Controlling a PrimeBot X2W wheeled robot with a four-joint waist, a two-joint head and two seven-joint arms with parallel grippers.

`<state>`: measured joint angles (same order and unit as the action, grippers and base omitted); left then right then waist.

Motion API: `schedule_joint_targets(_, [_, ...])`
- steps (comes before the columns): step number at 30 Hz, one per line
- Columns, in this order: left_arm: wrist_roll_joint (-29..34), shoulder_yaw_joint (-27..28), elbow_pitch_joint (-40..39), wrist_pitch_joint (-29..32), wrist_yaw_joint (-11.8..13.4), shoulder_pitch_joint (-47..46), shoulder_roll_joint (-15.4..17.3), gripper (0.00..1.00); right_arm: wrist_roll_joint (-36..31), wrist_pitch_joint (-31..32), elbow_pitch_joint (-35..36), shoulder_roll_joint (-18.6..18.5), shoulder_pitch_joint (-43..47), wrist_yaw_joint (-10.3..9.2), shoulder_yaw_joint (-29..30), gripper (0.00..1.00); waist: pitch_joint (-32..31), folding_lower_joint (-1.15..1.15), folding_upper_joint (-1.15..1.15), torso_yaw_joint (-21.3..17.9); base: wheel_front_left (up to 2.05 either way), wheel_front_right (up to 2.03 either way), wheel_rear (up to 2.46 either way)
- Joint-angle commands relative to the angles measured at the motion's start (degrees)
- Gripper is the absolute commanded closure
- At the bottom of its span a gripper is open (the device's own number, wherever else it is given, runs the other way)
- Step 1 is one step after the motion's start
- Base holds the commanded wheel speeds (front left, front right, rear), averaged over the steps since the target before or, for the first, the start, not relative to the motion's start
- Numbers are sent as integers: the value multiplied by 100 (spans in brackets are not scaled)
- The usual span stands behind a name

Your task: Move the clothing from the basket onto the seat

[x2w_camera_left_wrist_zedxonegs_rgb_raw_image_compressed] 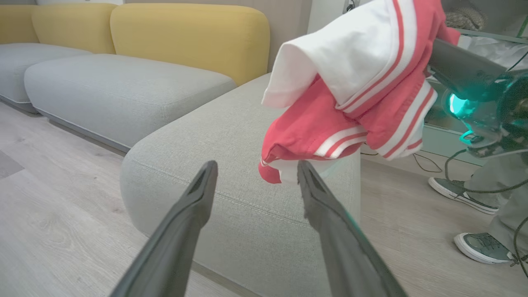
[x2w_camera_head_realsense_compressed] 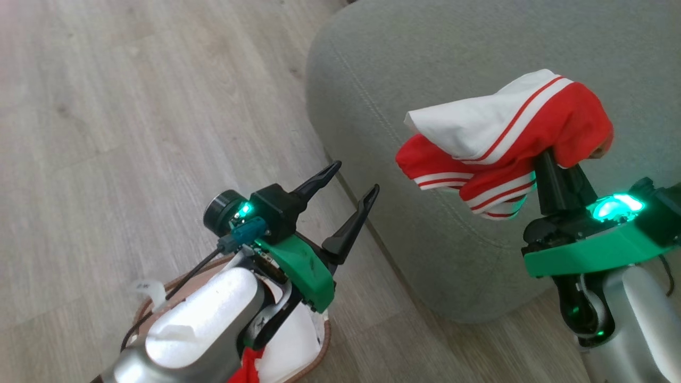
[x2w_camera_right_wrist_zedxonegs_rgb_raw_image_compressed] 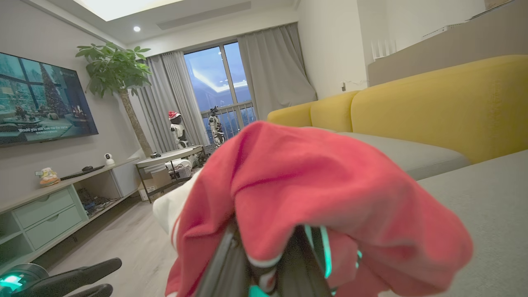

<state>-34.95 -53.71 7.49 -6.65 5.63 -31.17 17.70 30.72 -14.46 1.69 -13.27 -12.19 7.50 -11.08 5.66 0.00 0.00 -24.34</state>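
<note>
1. Clothing (x2w_camera_head_realsense_compressed: 511, 138), a red-and-white garment, hangs draped over the right gripper (x2w_camera_head_realsense_compressed: 550, 170), which is pinched shut on it directly above the seat (x2w_camera_head_realsense_compressed: 425, 64).
2. Left gripper (x2w_camera_head_realsense_compressed: 356, 177) stands spread wide and empty near the basket (x2w_camera_head_realsense_compressed: 325, 340), beside the seat's edge.

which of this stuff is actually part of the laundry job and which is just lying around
Part of the job:
- red and white garment, gripped by the right gripper
- red cloth in the basket
- seat
- left gripper, open

Just around:
- yellow backrests
- TV
- potted plant
- a person's shoes
</note>
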Motion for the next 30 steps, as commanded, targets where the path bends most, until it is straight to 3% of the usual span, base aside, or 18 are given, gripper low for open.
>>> schedule_joint_targets(1, [54, 185, -162, -58, 15, -254, 125, 0, -45, -53, 253, -10, -62, -1, -26, 100, 53, 0, 0, -93, 0, 0, 0])
schedule_joint_targets(10, [81, 145, -180, -28, 9, -345, 125, 0, -65, -53, 303, -1, -127, -1, 55, 100, 211, 0, 0, -180, 0, 0, 0])
schedule_joint_targets(18, [125, 151, -303, 86, -14, -549, 214, 0, -9, -53, 46, -186, -741, -1, 273, 100, 608, 0, 0, -63, 0, 0, 0])
schedule_joint_targets(30, [308, 101, -631, 415, -128, -1072, 393, 0, 448, -46, -1615, -828, -2531, -1, 549, 100, 1670, 0, 0, 335, 0, 0, 0])
